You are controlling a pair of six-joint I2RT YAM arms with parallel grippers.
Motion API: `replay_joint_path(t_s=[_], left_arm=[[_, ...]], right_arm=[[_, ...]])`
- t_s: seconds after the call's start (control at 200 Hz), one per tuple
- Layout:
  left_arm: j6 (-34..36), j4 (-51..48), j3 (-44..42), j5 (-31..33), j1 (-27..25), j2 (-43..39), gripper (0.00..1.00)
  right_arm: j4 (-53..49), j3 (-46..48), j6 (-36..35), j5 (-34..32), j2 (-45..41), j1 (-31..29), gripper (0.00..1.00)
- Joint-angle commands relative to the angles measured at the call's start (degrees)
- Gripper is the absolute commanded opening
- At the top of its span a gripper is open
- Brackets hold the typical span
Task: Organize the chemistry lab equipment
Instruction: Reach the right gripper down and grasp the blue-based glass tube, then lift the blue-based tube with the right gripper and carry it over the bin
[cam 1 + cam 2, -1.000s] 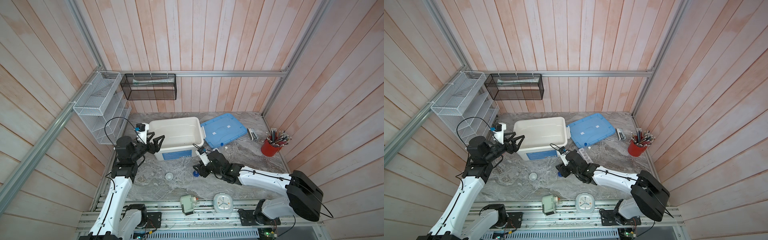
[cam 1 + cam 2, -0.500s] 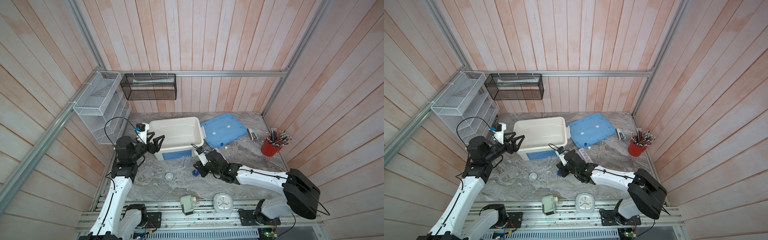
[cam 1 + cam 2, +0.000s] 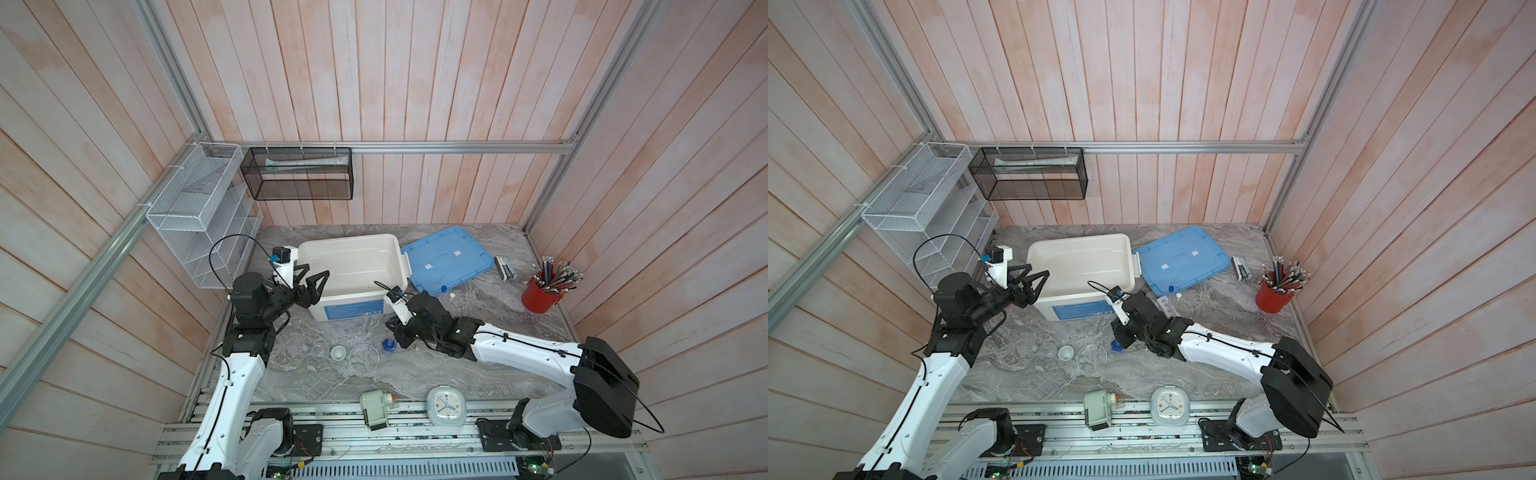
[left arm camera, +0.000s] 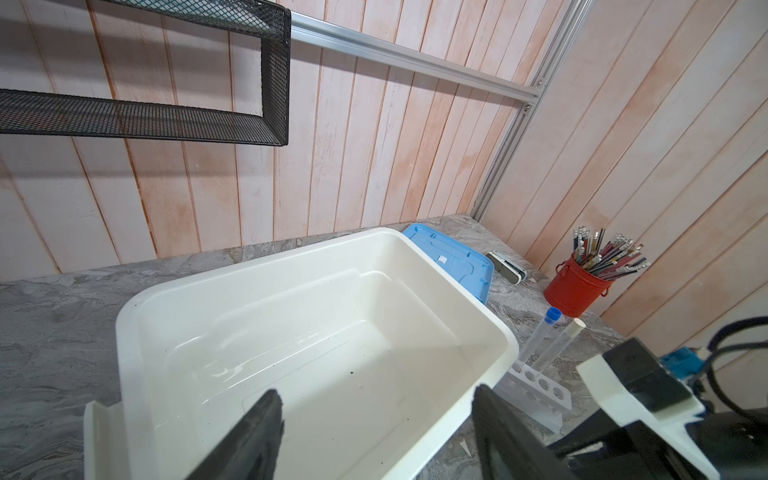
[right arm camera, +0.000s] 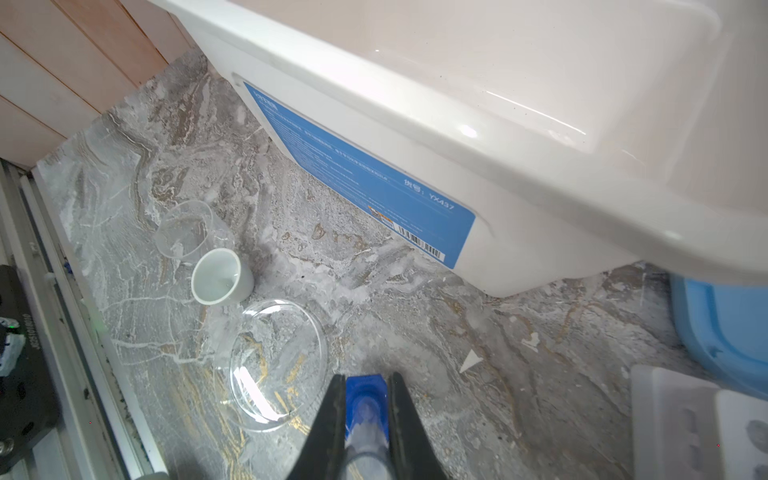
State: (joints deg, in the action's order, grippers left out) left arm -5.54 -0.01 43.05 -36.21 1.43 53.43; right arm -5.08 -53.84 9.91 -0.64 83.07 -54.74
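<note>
The right gripper (image 5: 366,376) held its jaws narrow on the small blue-based clear cylinder (image 5: 365,401), one finger pressed to each side. The cylinder's long axis ran along the fingers, blue base at the fingertip end. It was near the middle of the tabletop (image 5: 415,332), just beside the clear round dish (image 5: 278,361) and on the front-edge side of the white bin (image 5: 457,137); whether its base touched the tabletop I could not tell. The bin's open top lay beyond and above the fingertips, so the next move, as I judged it, called for a lift over the labelled long wall. The right arm was plainly the nearer one, since the left gripper (image 4: 374,390) hung wide open and empty at the bin's left end. On the bin's blue label (image 5: 361,174) "YX437" could be read after two Chinese characters, with a barcode lower down — the finer lines were too small to read.
</note>
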Motion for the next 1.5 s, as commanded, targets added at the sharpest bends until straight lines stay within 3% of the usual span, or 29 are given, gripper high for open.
replay_joint_path(t_s=[0.0, 0.35, 0.565, 0.8, 1.135, 1.281, 1.496], left_arm=[[0.79, 0.84, -0.69, -0.62, -0.20, -1.05, 0.73], [0.79, -0.59, -0.20, 2.08, -0.44, -1.38, 0.73], [0.79, -0.87, -0.07, 2.63, -0.46, -1.66, 0.73], [0.71, -0.62, -0.13, 2.46, -0.47, -2.10, 0.73], [0.79, -0.96, -0.33, 3.11, -0.47, -2.75, 0.73], [0.79, -0.96, -0.33, 3.18, -0.47, -2.68, 0.73], [2.20, -1.21, -0.33, 3.40, -0.46, -2.54, 0.73]], right_arm=[[-9.70, -5.52, -4.74, -2.43, -1.15, -0.37, 0.08], [-28.53, -29.80, -12.42, 4.33, -0.37, 3.97, 0.08], [-31.89, -43.60, -15.91, 4.95, 5.43, 8.74, 0.08], [-29.65, -56.29, -17.54, 5.56, 19.56, 12.40, 0.08], [-36.34, -84.75, -15.50, 1.03, 47.10, 14.79, 0.07], [-33.92, -85.32, -13.85, -0.94, 51.30, 14.93, 0.07], [-24.79, -75.65, -10.76, -2.95, 49.65, 15.01, 0.07]])
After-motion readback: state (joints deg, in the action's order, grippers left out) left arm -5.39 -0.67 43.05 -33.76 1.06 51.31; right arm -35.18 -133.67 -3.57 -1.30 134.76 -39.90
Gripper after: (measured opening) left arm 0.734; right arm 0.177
